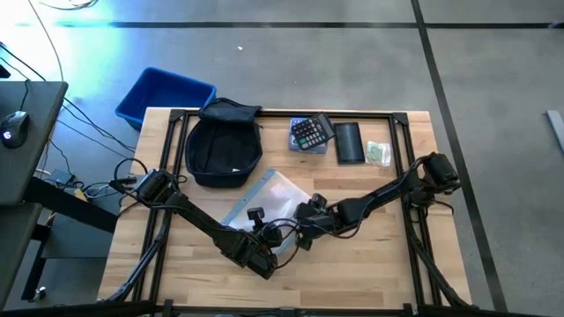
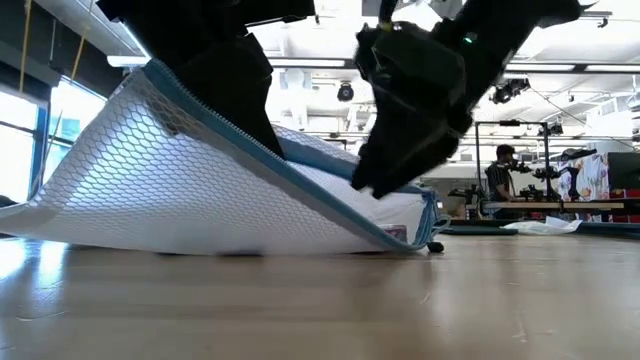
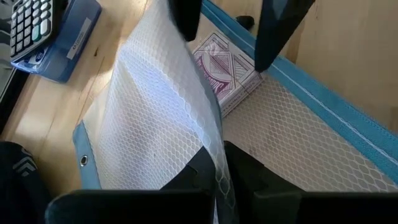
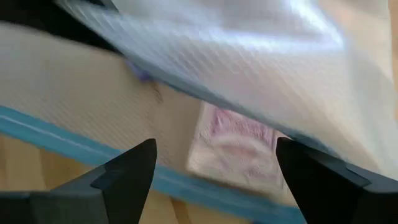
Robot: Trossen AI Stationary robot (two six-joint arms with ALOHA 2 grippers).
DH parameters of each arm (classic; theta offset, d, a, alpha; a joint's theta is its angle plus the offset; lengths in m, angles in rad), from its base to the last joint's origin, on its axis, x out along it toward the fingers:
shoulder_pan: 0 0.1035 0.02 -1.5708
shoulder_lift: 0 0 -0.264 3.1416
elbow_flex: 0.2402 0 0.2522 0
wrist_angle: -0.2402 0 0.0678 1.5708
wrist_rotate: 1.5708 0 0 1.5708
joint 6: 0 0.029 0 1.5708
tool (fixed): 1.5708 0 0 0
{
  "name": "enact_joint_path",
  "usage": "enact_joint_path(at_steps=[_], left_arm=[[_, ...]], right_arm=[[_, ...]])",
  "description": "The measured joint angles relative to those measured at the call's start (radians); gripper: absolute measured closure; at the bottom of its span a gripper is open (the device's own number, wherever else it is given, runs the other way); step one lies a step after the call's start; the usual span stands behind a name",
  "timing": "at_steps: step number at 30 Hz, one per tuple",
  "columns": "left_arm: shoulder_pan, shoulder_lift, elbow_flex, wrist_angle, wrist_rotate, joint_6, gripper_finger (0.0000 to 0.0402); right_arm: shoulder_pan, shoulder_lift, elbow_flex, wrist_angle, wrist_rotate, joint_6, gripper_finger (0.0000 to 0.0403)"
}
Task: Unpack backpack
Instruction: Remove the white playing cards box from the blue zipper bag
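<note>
You're well along: calculator [image 1: 310, 132] and black pouch [image 1: 349, 142] lie beside the backpack [image 1: 224, 143] on the worktop [image 1: 370, 273], while your left hand [image 3: 217, 163] pinches the mesh pouch [image 1: 267, 201] up and your right hand [image 4: 214, 169] reaches in spread for the card deck [image 3: 227, 73].

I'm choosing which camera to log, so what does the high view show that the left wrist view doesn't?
Only the high view shows the whole backpack, the blue bin off the table's far left corner, a black pouch, both arms whole, and the right gripper next to the left one.

Only the left wrist view shows the left gripper shut on the mesh pouch's upper layer, holding it open, and a purple card box inside.

Both show the mesh pouch, the calculator and the wooden table.
</note>
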Motion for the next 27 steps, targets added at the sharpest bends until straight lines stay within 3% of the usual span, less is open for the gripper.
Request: enact_joint_path(at_steps=[5, 11, 19, 27], left_arm=[[0.001, 0.000, 0.000, -0.002, 0.000, -0.002, 0.0402], [0.002, 0.000, 0.000, -0.003, 0.008, -0.002, 0.0402], [0.005, 0.000, 0.000, -0.002, -0.001, -0.003, 0.0402], [0.006, 0.000, 0.000, 0.000, 0.010, 0.000, 0.0402]], right_arm=[[-0.041, 0.024, 0.002, 0.031, 0.006, -0.038, 0.0084], [-0.115, 0.092, 0.006, 0.090, -0.136, -0.032, 0.0058], [-0.128, 0.124, 0.007, 0.057, 0.025, -0.069, 0.0048], [-0.097, 0.119, 0.006, 0.042, -0.044, -0.089, 0.0055]])
